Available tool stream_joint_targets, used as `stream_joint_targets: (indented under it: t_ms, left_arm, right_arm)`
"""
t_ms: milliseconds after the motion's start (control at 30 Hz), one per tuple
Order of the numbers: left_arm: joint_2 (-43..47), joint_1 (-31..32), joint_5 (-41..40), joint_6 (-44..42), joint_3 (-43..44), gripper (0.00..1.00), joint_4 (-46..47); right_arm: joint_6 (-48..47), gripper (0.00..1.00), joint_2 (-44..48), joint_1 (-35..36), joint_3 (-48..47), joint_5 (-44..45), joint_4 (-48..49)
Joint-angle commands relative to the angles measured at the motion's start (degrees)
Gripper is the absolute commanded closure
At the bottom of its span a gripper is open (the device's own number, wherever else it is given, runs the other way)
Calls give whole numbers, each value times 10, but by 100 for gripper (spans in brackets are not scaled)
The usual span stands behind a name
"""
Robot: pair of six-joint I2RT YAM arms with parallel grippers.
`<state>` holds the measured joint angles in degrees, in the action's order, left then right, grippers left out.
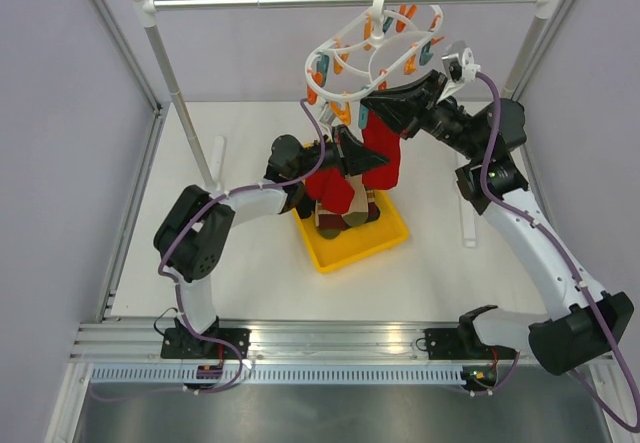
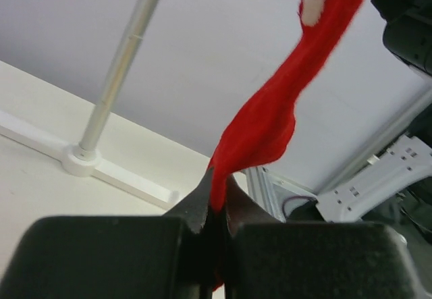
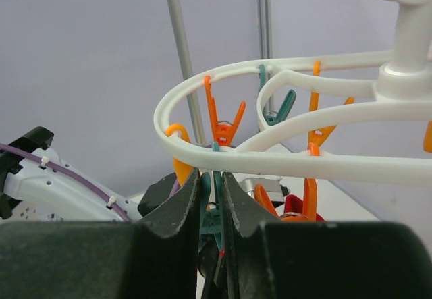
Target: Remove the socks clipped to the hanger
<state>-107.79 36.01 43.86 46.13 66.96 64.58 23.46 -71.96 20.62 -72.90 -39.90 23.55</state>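
The white oval hanger [image 1: 375, 48] hangs by its hook from the metal rail, with orange and teal clips dangling; it also fills the right wrist view [image 3: 270, 157]. A red sock [image 1: 383, 153] hangs below it. My left gripper [image 1: 343, 159] is shut on the sock's lower end [image 2: 270, 123], the fabric pinched between its fingertips [image 2: 214, 208]. My right gripper [image 1: 372, 111] is shut on a teal clip [image 3: 214, 208] under the ring, squeezing its handles; a sliver of red shows at the clip's bottom.
A yellow tray [image 1: 330, 258] stands on the white table below the hanger, holding a red sock [image 1: 335, 193] and patterned socks [image 1: 352, 218]. The metal rail [image 1: 350, 1] spans the back on two uprights [image 1: 180, 103]. Lilac walls close the sides.
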Motion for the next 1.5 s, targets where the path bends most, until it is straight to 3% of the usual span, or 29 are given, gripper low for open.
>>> stream_joint_targets:
  t_ms: [0, 133, 267, 367, 700, 1000, 1467]
  left_arm:
    - [22, 2, 86, 89, 7, 98, 72]
    - [15, -8, 98, 171, -20, 98, 140]
    - [14, -14, 104, 187, -31, 98, 144]
    - [16, -16, 110, 187, -32, 98, 128]
    - [32, -19, 137, 184, -27, 98, 92]
    - [50, -24, 155, 176, -25, 98, 59]
    - [52, -26, 158, 177, -29, 98, 42]
  right_arm:
    - [-38, 83, 34, 6, -13, 45, -37]
    - [-63, 67, 59, 5, 0, 75, -76]
    - [-84, 50, 82, 5, 13, 97, -104]
    - [-107, 45, 103, 5, 24, 122, -133]
    - [-158, 45, 148, 2, 70, 225, -188]
    - [-156, 41, 83, -48, 30, 122, -161]
    - [-126, 38, 55, -49, 16, 42, -72]
